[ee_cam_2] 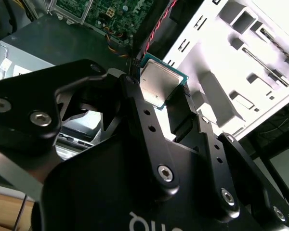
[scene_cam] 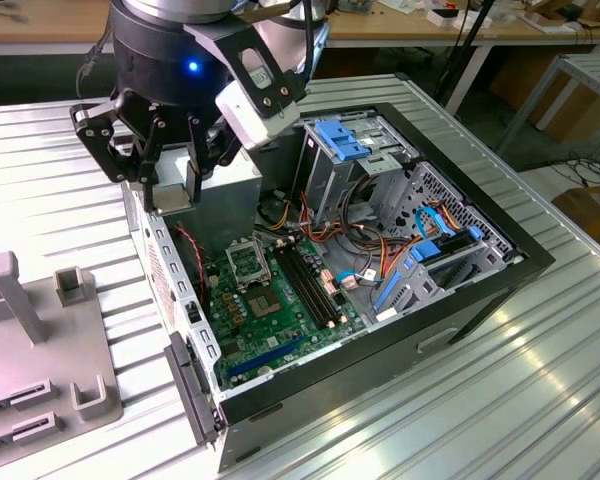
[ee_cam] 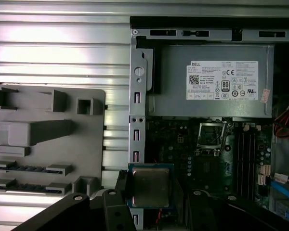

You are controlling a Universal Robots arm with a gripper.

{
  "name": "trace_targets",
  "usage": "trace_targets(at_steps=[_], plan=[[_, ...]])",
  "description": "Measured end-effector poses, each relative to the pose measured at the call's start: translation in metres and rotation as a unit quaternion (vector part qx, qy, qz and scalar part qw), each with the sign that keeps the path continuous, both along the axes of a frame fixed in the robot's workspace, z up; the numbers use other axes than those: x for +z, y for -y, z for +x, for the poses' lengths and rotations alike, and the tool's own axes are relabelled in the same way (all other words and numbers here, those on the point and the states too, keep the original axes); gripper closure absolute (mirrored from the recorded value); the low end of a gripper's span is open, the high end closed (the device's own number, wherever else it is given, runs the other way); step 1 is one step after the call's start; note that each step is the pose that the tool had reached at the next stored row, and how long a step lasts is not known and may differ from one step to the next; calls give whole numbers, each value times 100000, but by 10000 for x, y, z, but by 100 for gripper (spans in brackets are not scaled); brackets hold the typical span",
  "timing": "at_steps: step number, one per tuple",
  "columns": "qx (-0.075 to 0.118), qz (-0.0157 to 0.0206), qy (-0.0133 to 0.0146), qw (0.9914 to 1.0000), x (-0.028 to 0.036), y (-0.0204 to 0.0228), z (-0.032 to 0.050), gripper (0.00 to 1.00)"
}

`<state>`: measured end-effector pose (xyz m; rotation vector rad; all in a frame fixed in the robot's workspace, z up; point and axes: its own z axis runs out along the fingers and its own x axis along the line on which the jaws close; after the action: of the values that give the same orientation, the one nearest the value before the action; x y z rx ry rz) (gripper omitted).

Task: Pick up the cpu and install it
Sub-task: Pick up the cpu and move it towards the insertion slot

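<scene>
The cpu (ee_cam: pixel 151 186) is a thin square chip with a pale silver top and a green rim, and my gripper (ee_cam: pixel 151 208) is shut on its edges. The second wrist view shows the cpu (ee_cam_2: pixel 157 84) between the black fingertips (ee_cam_2: pixel 131 94) of the gripper (ee_cam_2: pixel 157 98). In the exterior view the gripper (scene_cam: pixel 175 190) hangs over the open computer case's edge on the exterior view's left, above and to the left of the dark, metal-framed socket (scene_cam: pixel 248 263). The socket (ee_cam: pixel 212 136) lies open on the green motherboard (ee_cam: pixel 183 149), apart from the cpu.
The grey power supply (ee_cam: pixel 212 82) sits in the case beside the socket. Black memory slots (scene_cam: pixel 310 285), cables and blue drive brackets (scene_cam: pixel 342 140) fill the case interior. A grey fixture plate (scene_cam: pixel 40 340) with slots lies on the ribbed metal table (scene_cam: pixel 480 400), on the exterior view's left.
</scene>
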<state>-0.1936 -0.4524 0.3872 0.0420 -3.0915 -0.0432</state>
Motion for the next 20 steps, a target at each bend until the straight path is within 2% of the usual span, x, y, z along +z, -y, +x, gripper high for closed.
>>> trace_targets(at_steps=[20], plan=[[2,0,2,100000,-1,0,265,53]])
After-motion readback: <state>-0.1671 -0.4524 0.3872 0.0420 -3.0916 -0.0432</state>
